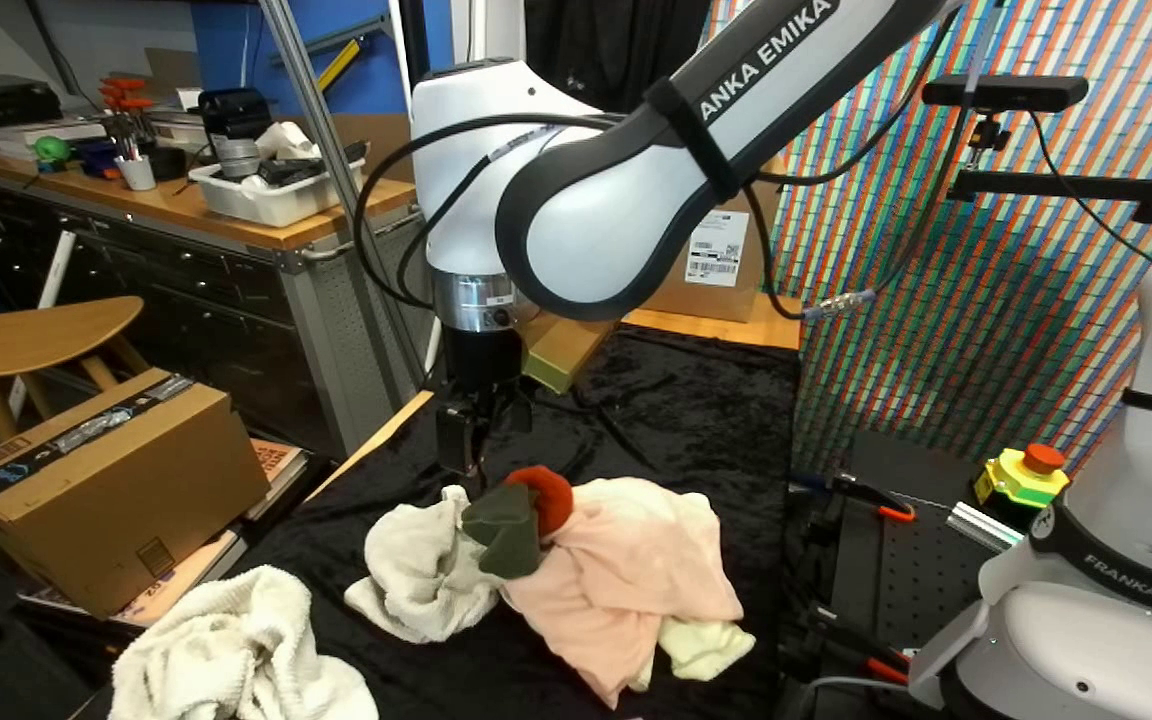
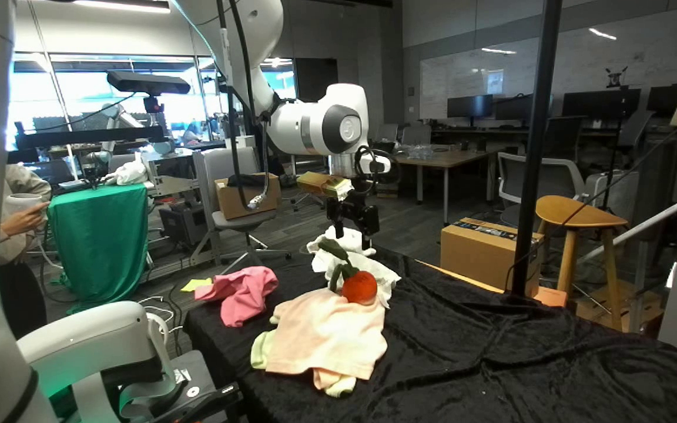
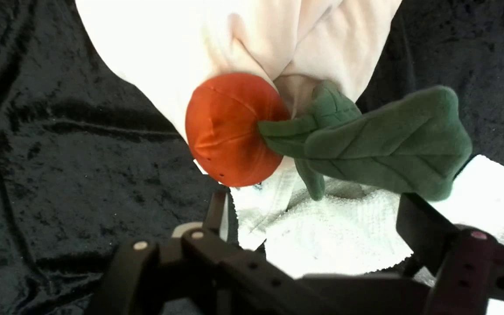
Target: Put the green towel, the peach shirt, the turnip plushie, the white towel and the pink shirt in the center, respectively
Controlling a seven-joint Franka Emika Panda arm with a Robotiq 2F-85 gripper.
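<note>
The turnip plushie, a red-orange ball [image 3: 236,131] with dark green leaves, lies partly on the peach shirt [image 1: 626,560], with its leaves over a white towel [image 1: 426,570]. Both also show in the other exterior view, as the plushie [image 2: 359,287] and the peach shirt [image 2: 329,335]. A pale green cloth [image 2: 262,350], likely the green towel, sticks out from under the peach shirt. The pink shirt [image 2: 244,296] lies apart on the table. My gripper [image 3: 315,205] is open and empty above the white towel [image 3: 339,236], beside the plushie's leaves; it also shows in both exterior views [image 1: 476,475] [image 2: 352,238].
A second white cloth [image 1: 236,650] lies near the table's edge. A yellow-green scrap [image 2: 196,285] lies by the pink shirt. The black velvet table cover [image 2: 491,352] is wrinkled. Cardboard boxes [image 1: 126,490] and a stool [image 1: 36,335] stand beyond the table.
</note>
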